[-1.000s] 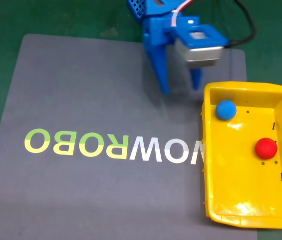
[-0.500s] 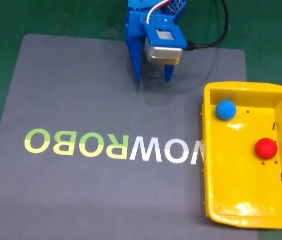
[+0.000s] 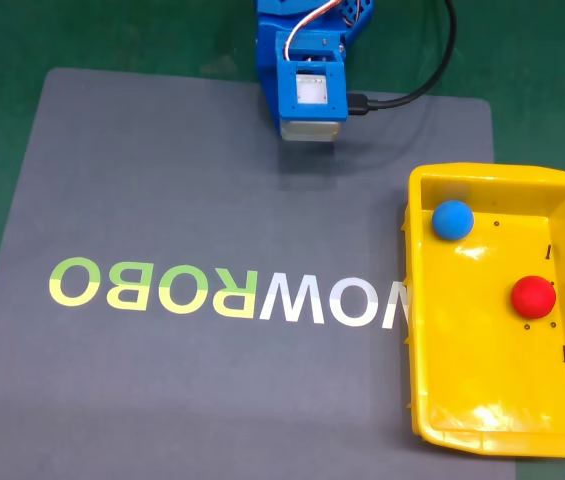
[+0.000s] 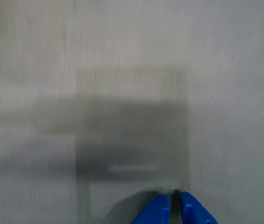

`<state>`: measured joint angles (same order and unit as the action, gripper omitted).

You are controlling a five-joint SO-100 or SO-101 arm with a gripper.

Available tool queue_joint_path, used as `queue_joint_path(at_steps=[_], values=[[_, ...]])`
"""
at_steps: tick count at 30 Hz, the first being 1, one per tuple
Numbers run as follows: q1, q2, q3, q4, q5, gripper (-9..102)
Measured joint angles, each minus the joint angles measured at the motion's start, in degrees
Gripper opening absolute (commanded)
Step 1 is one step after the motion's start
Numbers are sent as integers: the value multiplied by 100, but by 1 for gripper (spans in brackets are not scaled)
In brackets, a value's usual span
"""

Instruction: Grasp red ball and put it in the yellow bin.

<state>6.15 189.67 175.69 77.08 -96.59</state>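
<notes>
The red ball [image 3: 533,296] lies on the floor of the yellow bin [image 3: 414,340], right of centre, at the right of the fixed view. My blue arm [image 3: 307,60] is folded up at the back edge of the mat, far to the upper left of the bin, and its wrist camera box [image 3: 310,95] covers the fingers. In the blurred wrist view my gripper [image 4: 174,208] shows at the bottom edge, with its two blue fingertips [image 4: 159,211] almost touching and nothing between them, above bare grey mat.
A blue ball [image 3: 453,220] sits in the bin's upper left corner. The grey mat [image 3: 162,180] with ROBO lettering [image 3: 152,285] lies on a green table [image 3: 2,40]. A black cable [image 3: 432,80] loops to the right of the arm.
The arm has swung left and pulled back from the bin's far corner toward its base. The spread fingers have come together and gone under the wrist. Both balls stayed put.
</notes>
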Motion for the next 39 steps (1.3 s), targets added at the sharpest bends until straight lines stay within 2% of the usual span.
queue_joint_path(at_steps=[39], values=[[9, 9, 0, 97, -53, 0]])
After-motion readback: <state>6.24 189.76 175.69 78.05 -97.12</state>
